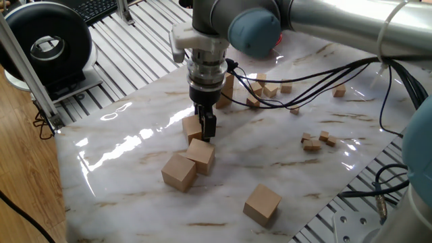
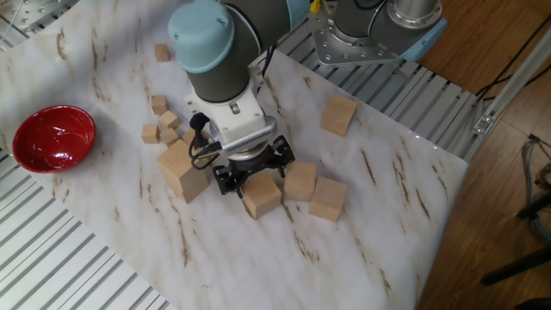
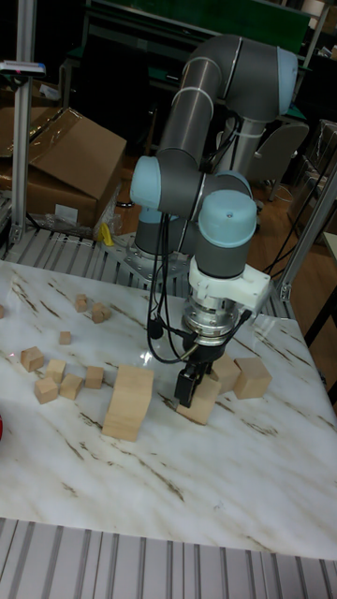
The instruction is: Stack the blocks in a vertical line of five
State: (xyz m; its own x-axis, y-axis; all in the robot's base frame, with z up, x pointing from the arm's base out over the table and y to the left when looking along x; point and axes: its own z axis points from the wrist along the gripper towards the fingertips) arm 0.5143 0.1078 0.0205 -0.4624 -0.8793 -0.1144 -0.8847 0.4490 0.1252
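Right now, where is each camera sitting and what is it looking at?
One fixed view: high past a table corner, looking down at the blocks; the arm's wrist and hand show.
The other fixed view: high on the opposite side, looking down past the red bowl; wrist and base show.
Tall fixed view: low at the table's edge, facing the whole arm.
All share the two-block stack.

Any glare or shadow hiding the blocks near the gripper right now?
One fixed view: bright glare streaks on the marble table, left of the blocks, none on them. The other fixed view: even light, but the gripper and wrist cover part of the block beneath. Tall fixed view: dim background, blocks evenly lit.
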